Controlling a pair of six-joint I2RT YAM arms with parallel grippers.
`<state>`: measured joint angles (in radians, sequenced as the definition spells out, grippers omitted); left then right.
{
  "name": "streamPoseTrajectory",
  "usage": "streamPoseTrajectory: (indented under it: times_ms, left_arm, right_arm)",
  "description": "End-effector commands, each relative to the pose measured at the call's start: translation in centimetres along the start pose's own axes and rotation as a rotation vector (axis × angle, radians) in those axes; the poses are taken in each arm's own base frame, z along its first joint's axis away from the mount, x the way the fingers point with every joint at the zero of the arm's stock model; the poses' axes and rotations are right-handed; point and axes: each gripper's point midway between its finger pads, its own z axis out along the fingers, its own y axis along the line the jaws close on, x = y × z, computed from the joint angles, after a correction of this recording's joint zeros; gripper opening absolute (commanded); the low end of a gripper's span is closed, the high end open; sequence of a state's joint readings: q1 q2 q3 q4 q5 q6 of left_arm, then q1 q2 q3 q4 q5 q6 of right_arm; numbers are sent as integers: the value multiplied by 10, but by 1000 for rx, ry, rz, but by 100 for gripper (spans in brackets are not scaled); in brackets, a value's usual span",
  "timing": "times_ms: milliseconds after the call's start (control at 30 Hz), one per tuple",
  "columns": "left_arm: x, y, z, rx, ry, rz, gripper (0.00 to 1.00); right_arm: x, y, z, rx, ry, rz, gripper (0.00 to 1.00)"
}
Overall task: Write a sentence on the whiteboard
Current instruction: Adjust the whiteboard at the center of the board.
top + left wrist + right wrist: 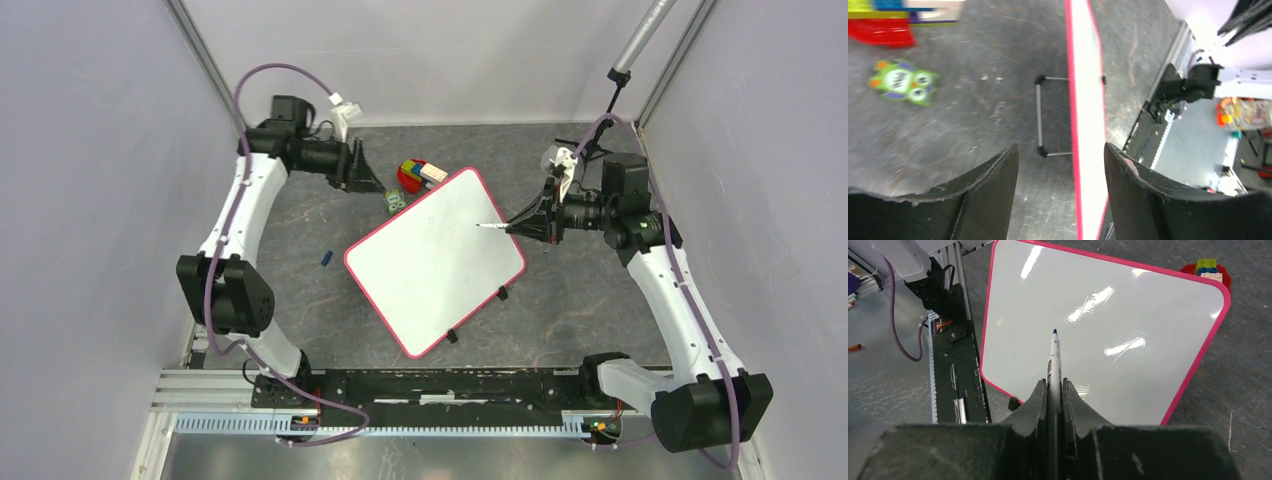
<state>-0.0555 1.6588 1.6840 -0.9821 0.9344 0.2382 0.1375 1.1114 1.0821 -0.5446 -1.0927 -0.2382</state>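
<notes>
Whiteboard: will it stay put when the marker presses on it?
Probably slides easily: the whiteboard looks thin and light. Left wrist view shows a wire stand on its underside, so it may rock or tip. The glare suggests a glossy, slippery face.

The whiteboard point(430, 255) is white with a pink-red rim point(1197, 357), the marker point(1054, 352) white, blue-tipped.

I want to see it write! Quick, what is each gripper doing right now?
Left gripper: open, holding nothing.
Right gripper: closed on a blue-tipped marker, which points over the whiteboard.
</notes>
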Motion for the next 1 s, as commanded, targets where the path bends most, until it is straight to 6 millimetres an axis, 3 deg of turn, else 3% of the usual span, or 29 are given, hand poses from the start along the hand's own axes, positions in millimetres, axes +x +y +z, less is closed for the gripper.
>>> streamPoseTrajectory:
  times_ms: [0,300,467,767,967]
  left_arm:
    - [5,-30,30,110,57,-40,68]
    - [22,-28,74,96,164,-32,66]
    - [30,-31,89,109,203,-18,61]
    - [42,-50,108,203,247,4,25]
    - [49,-60,119,243,274,16,10]
  right_arm:
    - [-22,8,-10,-1,-43,-81,0]
    - [-18,11,-10,-13,-42,-74,0]
    - [-17,12,-9,-26,-38,-69,0]
    - [-13,14,-9,-46,-27,-61,0]
    - [-6,17,-10,-55,-7,-60,0]
